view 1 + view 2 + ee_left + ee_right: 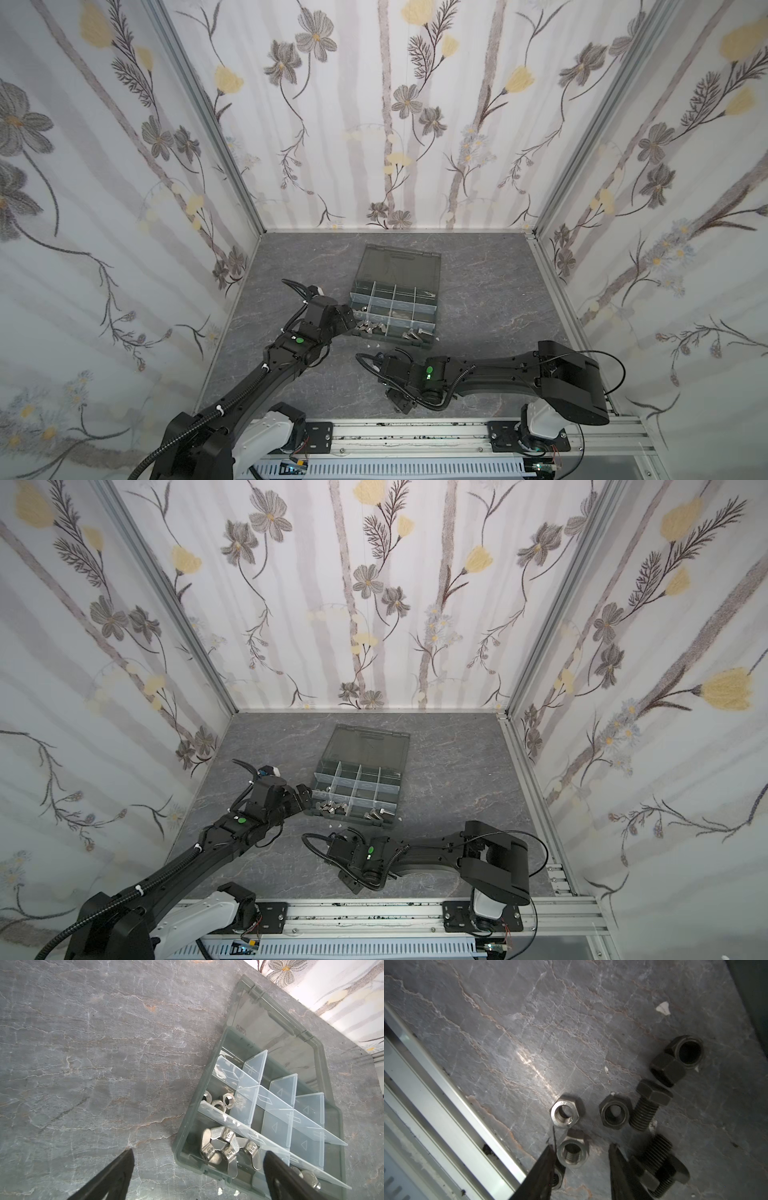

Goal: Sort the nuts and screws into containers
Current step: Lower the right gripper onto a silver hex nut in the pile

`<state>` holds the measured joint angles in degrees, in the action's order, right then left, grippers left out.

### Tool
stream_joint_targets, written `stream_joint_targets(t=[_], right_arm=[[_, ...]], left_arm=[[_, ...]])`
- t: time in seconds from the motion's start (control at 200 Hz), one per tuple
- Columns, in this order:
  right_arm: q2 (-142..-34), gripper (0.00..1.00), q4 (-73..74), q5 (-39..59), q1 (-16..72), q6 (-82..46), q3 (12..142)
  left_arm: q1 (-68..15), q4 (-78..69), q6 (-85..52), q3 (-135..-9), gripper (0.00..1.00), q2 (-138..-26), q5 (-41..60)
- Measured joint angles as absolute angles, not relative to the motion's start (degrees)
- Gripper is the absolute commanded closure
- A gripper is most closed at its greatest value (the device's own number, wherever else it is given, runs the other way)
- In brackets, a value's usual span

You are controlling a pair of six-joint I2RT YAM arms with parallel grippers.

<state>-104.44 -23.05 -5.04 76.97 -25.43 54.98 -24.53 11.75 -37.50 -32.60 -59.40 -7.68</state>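
the right gripper [582, 1147] stood partly spread over the stone-patterned tabletop [508, 1043], straddling a silver hex nut [572, 1153]. one finger [542, 1172] lay against the nut's edge and the other finger [619, 1169] stood off it with a gap, so nothing was pinched. just beyond the fingertips lay a second silver hex nut [566, 1110], with a black nut [615, 1111] and a black bolt [646, 1106] close beside it. more black bolts [658, 1167] crowded the outer side of the free finger. a further nut [557, 1178] sat mostly hidden under the touching finger, and an aluminium rail [446, 1095] ran past its outer side

the left gripper [198, 1151] hung spread wide, holding nothing, over a corner of the organiser box [180, 1126]. silver wing nuts [224, 1147] lay between its fingers in the corner cell. ahead, past a clear divider [239, 1124], silver hex nuts [220, 1101] lay in the next cell
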Motion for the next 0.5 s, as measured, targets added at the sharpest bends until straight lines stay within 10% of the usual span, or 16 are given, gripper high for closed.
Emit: stream_joint_targets(t=[0.5], right_arm=[[-106.0,0.61,-23.7,-4.4,77.0,-24.4,55.8]], left_arm=[[-23.9,10.7,-37.5,-31.1,0.0,-58.0,-7.6]])
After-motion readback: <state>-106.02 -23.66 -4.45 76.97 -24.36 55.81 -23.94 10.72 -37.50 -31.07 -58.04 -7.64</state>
